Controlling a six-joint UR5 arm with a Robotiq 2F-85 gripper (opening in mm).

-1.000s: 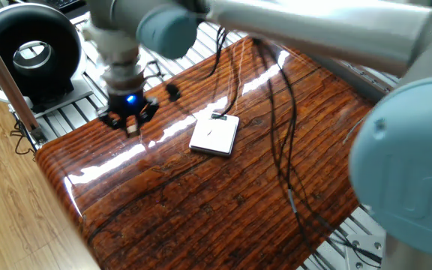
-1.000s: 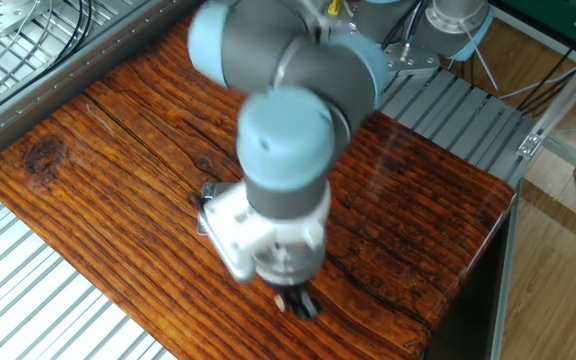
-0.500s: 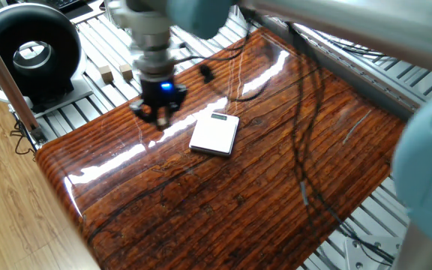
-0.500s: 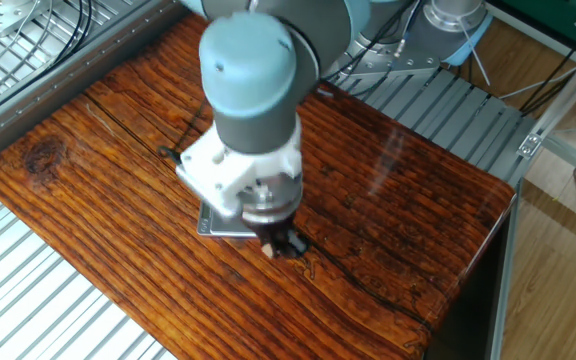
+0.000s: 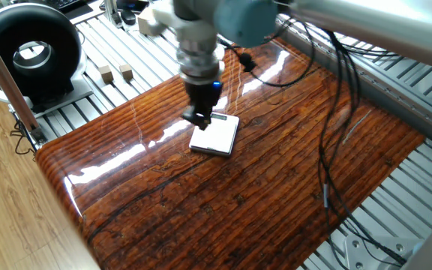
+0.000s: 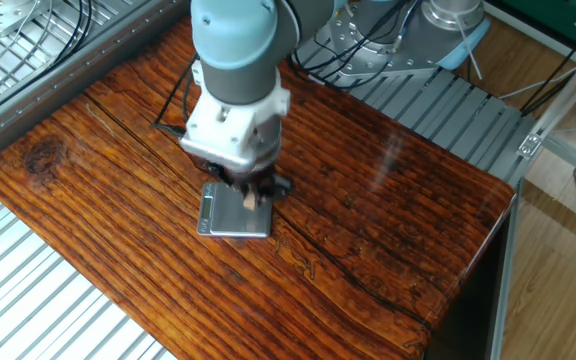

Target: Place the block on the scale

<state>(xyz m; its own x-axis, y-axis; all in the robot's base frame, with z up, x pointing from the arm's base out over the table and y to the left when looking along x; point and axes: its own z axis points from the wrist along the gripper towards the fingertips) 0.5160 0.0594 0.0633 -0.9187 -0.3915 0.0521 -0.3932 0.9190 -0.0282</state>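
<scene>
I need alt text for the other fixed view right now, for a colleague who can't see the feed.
The UR5 arm's two-finger gripper hangs over the flat white rounded-rectangle scale, holding the tiny light-brown wooden block between its fingers above the scale's top. The scale lies on a glossy reddish-brown wood-grain tabletop, ringed by grey slotted aluminium framing.

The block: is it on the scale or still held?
Held. The block sits between the fingers, above the scale.
</scene>
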